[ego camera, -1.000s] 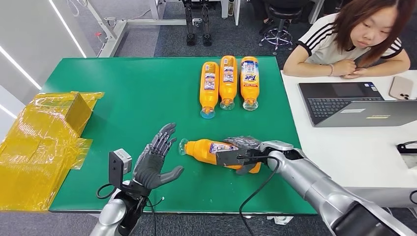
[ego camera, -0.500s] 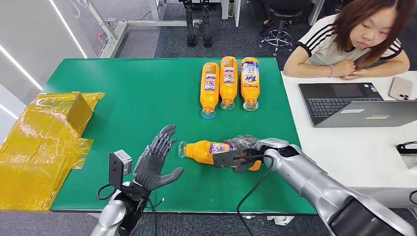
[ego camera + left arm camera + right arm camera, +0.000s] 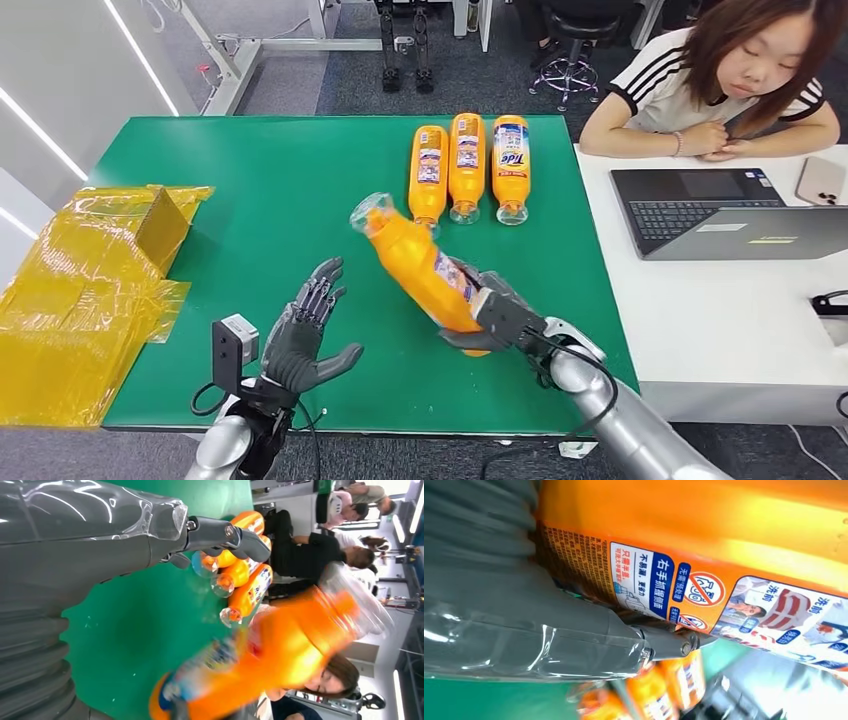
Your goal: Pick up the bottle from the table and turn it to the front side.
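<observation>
Where fingers [image 3: 478,283] wrap, bottle [image 3: 420,262] base hides.

The held bottle [image 3: 704,555] carries a label [image 3: 659,582] reading "右手抓握侧面". Beyond it, the rightmost lying bottle [image 3: 510,165] seems to read "Tide".

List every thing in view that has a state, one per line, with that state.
held bottle: lifted off the table, tilted, clear cap end up and away from the robot
right hand: grips the held bottle's lower end
left hand: holds nothing, fingers spread
three bottles: lying side by side on the green table, caps toward the robot
laptop: open
</observation>
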### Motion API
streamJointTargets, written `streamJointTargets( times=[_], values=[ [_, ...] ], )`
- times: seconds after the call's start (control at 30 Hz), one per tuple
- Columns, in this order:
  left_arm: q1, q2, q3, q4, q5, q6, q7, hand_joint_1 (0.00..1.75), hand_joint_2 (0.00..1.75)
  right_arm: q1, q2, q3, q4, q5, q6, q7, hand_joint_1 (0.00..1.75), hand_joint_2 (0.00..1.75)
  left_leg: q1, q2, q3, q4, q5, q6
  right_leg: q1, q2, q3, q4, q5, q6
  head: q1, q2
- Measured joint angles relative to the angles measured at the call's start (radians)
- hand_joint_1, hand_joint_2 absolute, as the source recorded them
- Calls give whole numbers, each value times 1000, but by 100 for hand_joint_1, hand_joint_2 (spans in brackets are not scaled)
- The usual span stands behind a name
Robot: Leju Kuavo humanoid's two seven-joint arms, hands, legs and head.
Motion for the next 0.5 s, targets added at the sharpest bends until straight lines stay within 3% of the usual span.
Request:
streamJointTargets(
  times=[0.27, 0.5],
  values=[
    [15, -9, 37, 0, -26, 9, 2, 0, 175, 248, 85, -283, -179, 28, -135, -30, 175, 175, 0, 0, -1, 0, -1, 1, 0, 0, -1, 0, -1, 0, 0, 0],
    [-21, -18, 42, 17, -66, -56, 10, 0, 175, 325, 157, -385, -243, 74, -139, -50, 175, 175, 0, 2, -1, 0, 0, 0, 0, 1, -2, 0, 0, -1, 0, 0]
  ],
)
